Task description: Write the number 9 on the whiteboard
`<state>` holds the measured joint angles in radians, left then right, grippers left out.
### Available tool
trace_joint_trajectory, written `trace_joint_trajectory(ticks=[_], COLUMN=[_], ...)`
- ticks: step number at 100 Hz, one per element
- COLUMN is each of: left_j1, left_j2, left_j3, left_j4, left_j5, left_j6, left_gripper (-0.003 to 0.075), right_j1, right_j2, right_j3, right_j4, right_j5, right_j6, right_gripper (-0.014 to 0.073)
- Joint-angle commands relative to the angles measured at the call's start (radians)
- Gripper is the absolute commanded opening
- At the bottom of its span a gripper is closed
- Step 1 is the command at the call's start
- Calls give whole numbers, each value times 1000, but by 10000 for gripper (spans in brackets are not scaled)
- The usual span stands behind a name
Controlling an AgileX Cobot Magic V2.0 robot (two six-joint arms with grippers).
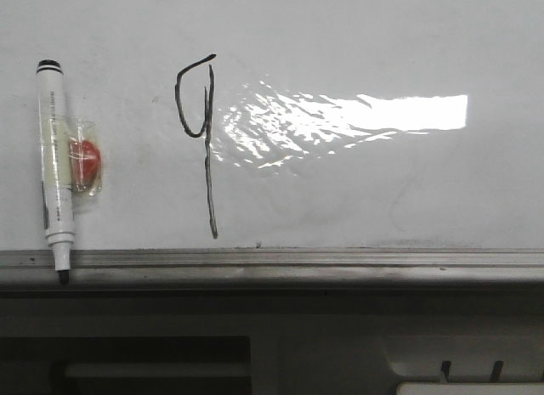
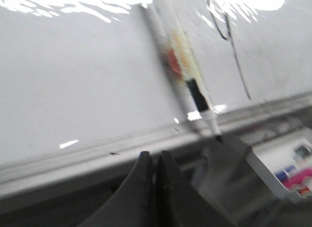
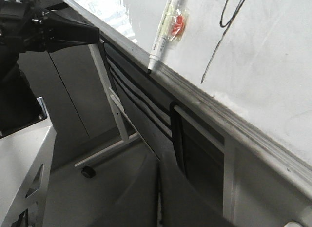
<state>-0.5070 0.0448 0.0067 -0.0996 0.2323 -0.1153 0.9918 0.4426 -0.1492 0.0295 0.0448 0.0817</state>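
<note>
The whiteboard [image 1: 340, 191] fills the front view, glossy white with a bright glare patch. The number 9 [image 1: 202, 132] is drawn on it in thin black marker, a narrow loop with a long straight tail. It also shows in the left wrist view [image 2: 234, 46] and in the right wrist view [image 3: 224, 31]. A white marker [image 1: 54, 166] with a red patch taped to it stands tip down on the board's grey rail [image 1: 340, 261], left of the 9. My left gripper [image 2: 155, 161] is shut and empty, below the rail. My right gripper [image 3: 159, 161] is shut and empty, low and away from the board.
Under the rail is a dark frame with black cables [image 3: 141, 105]. A metal stand leg with a caster [image 3: 87, 172] rests on the floor. A white tray with coloured items [image 2: 292, 173] lies low beside the board. The other arm's black body [image 3: 24, 36] is nearby.
</note>
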Motion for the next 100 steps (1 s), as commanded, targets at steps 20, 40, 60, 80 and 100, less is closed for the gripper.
trace_joint_trajectory(ticks=[20,40,60,80,100], left_j1=[281,443,508,524,522], left_j2=[-78,-79,-79,-79,-77], left_j3=[40,40,40,40,40], left_j4=[3,69,87,87,87], left_j5=[-175,-140,-22,71,69], left_j6=[-3,-3,-3,-3,-3], left_gripper=[-20,-20,-20,-20,-20], right_j1=[-2,-2,-2,-2,-2], right_j2=[1,1,1,1,1], right_j3=[-26,-26,-26,-26,-26], right_j4=[-1,-1,-1,-1,-1], right_j5=[-70,-68,-68,-68,-68], right_j6=[-12,-12,-12,-12,-12], right_gripper=[-71,-71,-71,-71,-71])
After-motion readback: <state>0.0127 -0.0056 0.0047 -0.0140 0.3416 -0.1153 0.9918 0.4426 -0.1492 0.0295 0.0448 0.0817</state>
